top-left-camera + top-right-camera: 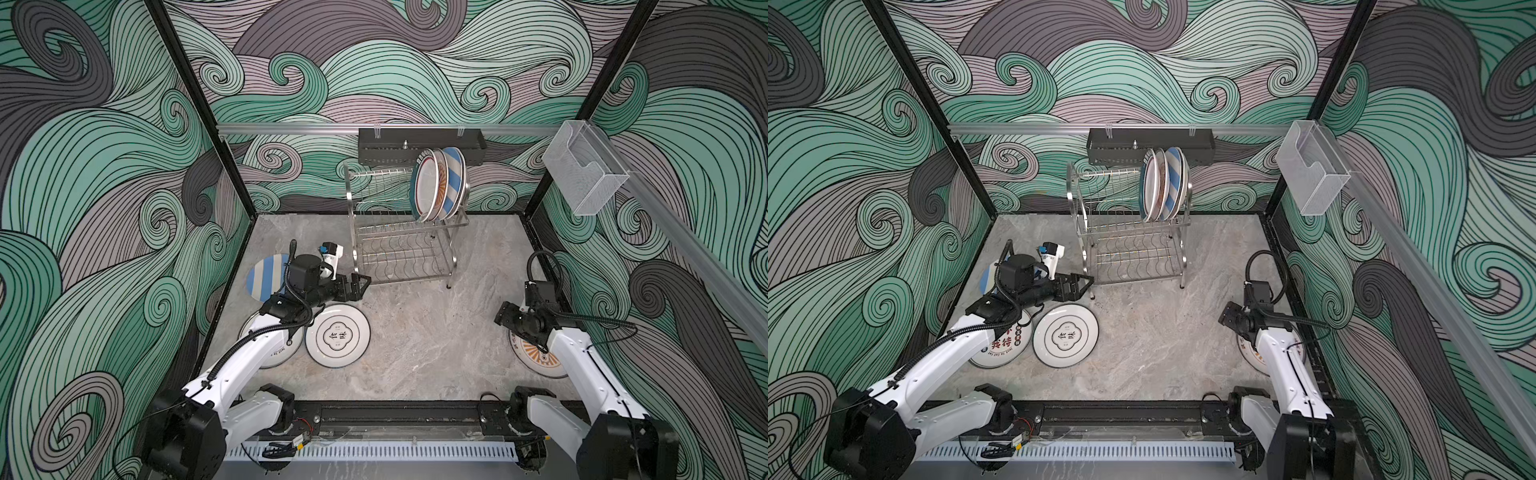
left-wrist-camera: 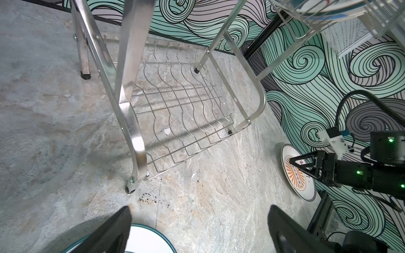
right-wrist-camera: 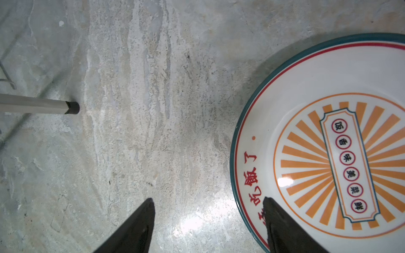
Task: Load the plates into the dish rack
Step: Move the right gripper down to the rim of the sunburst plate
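The steel dish rack [image 1: 353, 224] stands at the back of the table, with several plates [image 1: 438, 183] upright in its upper tier. On the left lie a blue-striped plate [image 1: 266, 276], a white plate with characters [image 1: 337, 335] and another plate [image 1: 1005, 340] under the left arm. My left gripper [image 1: 361, 286] hangs open and empty by the rack's front leg [image 2: 133, 135], above a green-rimmed plate [image 2: 144, 238]. My right gripper [image 3: 208, 199] is open. One of its fingers is over the rim of the orange sunburst plate [image 3: 328, 153], the other over bare table.
A black perforated tray [image 1: 419, 145] hangs on the back rail behind the rack. A white mesh box [image 1: 582, 166] sits on the right rail. The rack's rubber-tipped foot [image 3: 70, 107] shows in the right wrist view. Patterned walls close in three sides.
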